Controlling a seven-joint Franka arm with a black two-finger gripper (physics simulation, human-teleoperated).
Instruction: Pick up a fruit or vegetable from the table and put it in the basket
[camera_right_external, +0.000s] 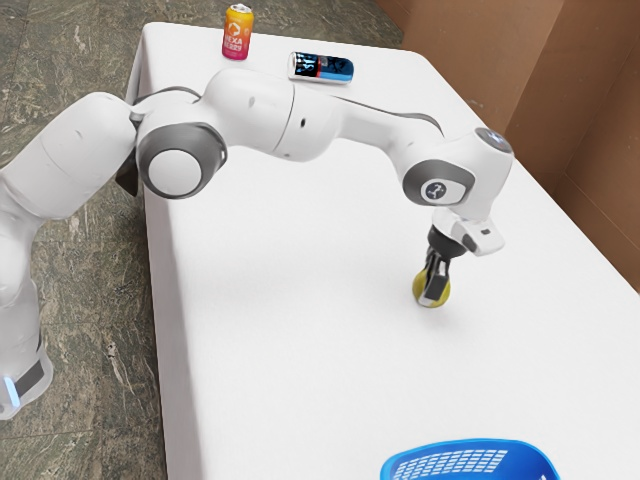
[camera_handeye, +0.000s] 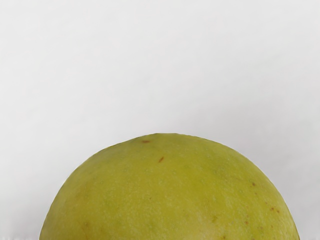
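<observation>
Exterior view: blue basket (camera_right_external: 470, 444); wrist view: brown specks (camera_handeye: 161, 160) on fruit (camera_handeye: 170, 195)

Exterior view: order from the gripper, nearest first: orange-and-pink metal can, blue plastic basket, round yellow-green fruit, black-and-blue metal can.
1. Yellow-green fruit: right at the gripper.
2. Blue basket: at the exterior view's lower edge.
3. Black-and-blue can: lying down, toward the view's top.
4. Orange-and-pink can: upright, farther to the exterior view's left.
</observation>
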